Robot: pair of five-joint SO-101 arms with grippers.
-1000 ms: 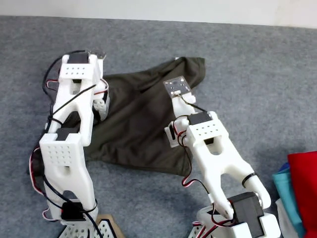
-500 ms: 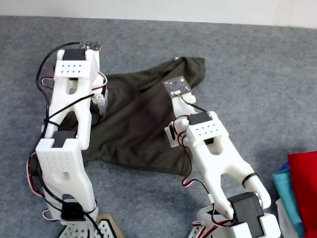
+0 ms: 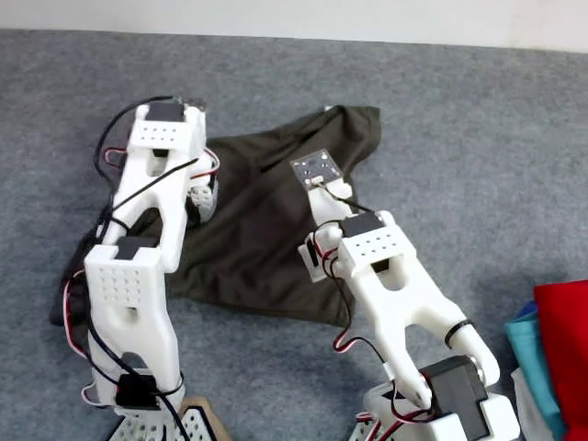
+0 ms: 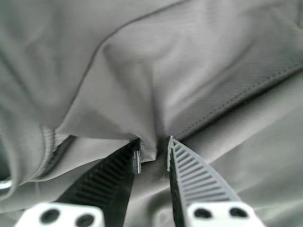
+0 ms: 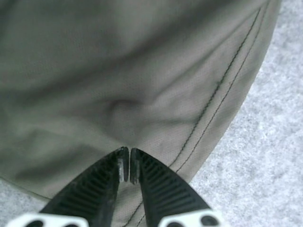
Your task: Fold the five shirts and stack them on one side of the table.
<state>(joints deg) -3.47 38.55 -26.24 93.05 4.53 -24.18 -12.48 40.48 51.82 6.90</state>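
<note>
A dark olive shirt lies crumpled on the grey table in the high view, and both arms stand over it. My left gripper is over the shirt's left part, partly open around a raised fold of the fabric next to a stitched seam. Over the middle-right of the shirt, my right gripper has its fingertips pressed together on the cloth, close to the double-stitched hem. Both grippers themselves sit hidden under their wrists in the high view.
At the front right edge of the table lies a pile of shirts, a red one over a teal one. Bare grey table runs behind the shirt and to its right.
The left arm moved slightly to the left, then back right and inward. The right arm shifted slightly left. The shirt's left part lies about as it did before.
</note>
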